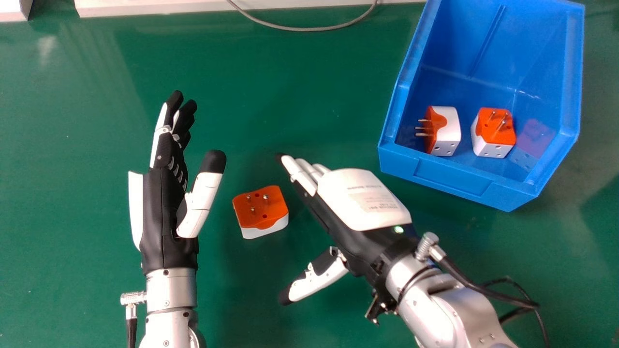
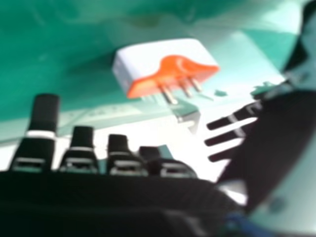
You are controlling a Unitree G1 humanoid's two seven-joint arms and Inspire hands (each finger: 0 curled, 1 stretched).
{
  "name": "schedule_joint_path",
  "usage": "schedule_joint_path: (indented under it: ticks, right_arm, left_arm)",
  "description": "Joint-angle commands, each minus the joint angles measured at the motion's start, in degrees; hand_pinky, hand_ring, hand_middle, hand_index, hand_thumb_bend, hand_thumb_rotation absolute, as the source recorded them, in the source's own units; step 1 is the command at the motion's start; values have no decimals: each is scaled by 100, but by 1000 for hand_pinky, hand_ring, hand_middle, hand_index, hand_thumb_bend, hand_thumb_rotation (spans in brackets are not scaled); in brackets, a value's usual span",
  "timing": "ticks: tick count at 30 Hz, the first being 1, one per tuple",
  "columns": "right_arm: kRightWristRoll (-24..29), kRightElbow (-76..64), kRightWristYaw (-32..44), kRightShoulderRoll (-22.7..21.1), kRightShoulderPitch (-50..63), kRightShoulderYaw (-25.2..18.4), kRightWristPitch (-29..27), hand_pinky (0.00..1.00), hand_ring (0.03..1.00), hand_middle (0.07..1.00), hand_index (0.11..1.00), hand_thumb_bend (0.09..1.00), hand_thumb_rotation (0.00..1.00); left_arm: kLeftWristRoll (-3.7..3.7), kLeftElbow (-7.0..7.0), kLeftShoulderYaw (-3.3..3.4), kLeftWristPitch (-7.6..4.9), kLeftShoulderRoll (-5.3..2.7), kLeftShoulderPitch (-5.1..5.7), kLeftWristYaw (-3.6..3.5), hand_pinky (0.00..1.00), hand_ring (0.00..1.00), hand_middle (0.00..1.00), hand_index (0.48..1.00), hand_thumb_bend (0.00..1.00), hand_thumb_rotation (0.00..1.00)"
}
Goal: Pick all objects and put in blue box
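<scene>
My head view gives me two adapters (image 1: pixel 447 133) inside the blue box (image 1: pixel 442 182), my right hand view the white side of a third adapter (image 1: pixel 261 210), prongs-up between my left robot hand (image 1: pixel 162 212) and right robot hand (image 1: pixel 362 198), both open and empty, on the green table (image 1: pixel 300 106), a cable (image 1: pixel 309 29) looping at its far side, the arms (image 1: pixel 171 290) cut off below

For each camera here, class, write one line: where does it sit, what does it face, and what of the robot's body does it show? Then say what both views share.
Head view: on the robot's head, facing forward and down at the table, loose adapter and blue box; shows left hand, right hand and forearms.
Right hand view: at the right hand, facing the loose adapter; shows that hand's fingertips along the bottom edge, its thumb at the right.
Shared: table, loose adapter, right hand.
</scene>
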Motion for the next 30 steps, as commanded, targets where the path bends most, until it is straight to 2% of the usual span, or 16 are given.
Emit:
schedule_joint_path:
  ticks: [1, 2, 4, 5, 9, 13, 18, 22, 25, 26, 28, 30]
  right_arm:
    - [-154, 23, -24, 94, -246, 62, 47, 715, 946, 972, 979, 907, 168]
    - [-199, 88, -12, 117, -334, 88, 70, 715, 946, 972, 979, 907, 168]
    - [-290, 249, 40, 160, -539, 149, 113, 719, 947, 972, 977, 909, 161]
    - [-310, 333, 71, 183, -642, 176, 126, 719, 947, 972, 977, 909, 161]
    - [-240, 772, 80, 320, -1055, 238, 96, 737, 950, 977, 971, 916, 130]
    - [-223, 1380, 47, 402, -1559, 349, -12, 767, 956, 979, 956, 927, 60]
    - [-240, 1950, 38, 501, -2051, 531, -102, 771, 956, 970, 942, 936, 41]
    - [-249, 2303, 183, 570, -2372, 694, -123, 769, 954, 957, 923, 900, 13]
    - [-291, 2929, 41, 645, -2702, 917, -335, 761, 943, 948, 913, 892, 6]
    - [-311, 3143, 1, 684, -2808, 991, -380, 761, 943, 948, 913, 892, 6]
    - [-316, 3440, -19, 746, -2968, 1087, -429, 744, 927, 932, 902, 833, 3]
    - [-267, 3679, 67, 816, -3124, 1142, -458, 737, 921, 928, 899, 793, 2]
  left_arm:
    - [-8, -65, -41, -85, -4, -45, -27, 959, 923, 905, 917, 928, 783]
    - [-30, -73, -45, -76, -8, -44, -41, 959, 923, 905, 917, 928, 783]
    - [-14, -74, -50, -85, -9, -43, -21, 961, 924, 905, 917, 928, 781]
    - [-45, -78, -51, -83, -20, -40, -45, 961, 924, 905, 917, 928, 781]
    - [-87, -80, -52, -103, -11, -43, -85, 964, 927, 907, 918, 927, 777]
    - [-96, -115, -43, -75, 3, -29, -97, 959, 928, 911, 921, 916, 776]
    - [-81, -121, -40, -96, 14, -34, -86, 953, 928, 910, 920, 915, 777]
    - [-85, -114, -39, -74, 22, -54, -82, 942, 924, 906, 918, 911, 776]
    - [-155, -109, -43, -72, 26, -67, -160, 948, 926, 907, 919, 909, 774]
    - [-148, -106, -41, -77, 30, -71, -150, 948, 926, 907, 919, 909, 774]
    - [-134, -96, -39, -82, 40, -82, -137, 954, 927, 906, 918, 913, 774]
    - [-157, -77, -36, -87, 41, -101, -153, 955, 928, 907, 918, 914, 775]
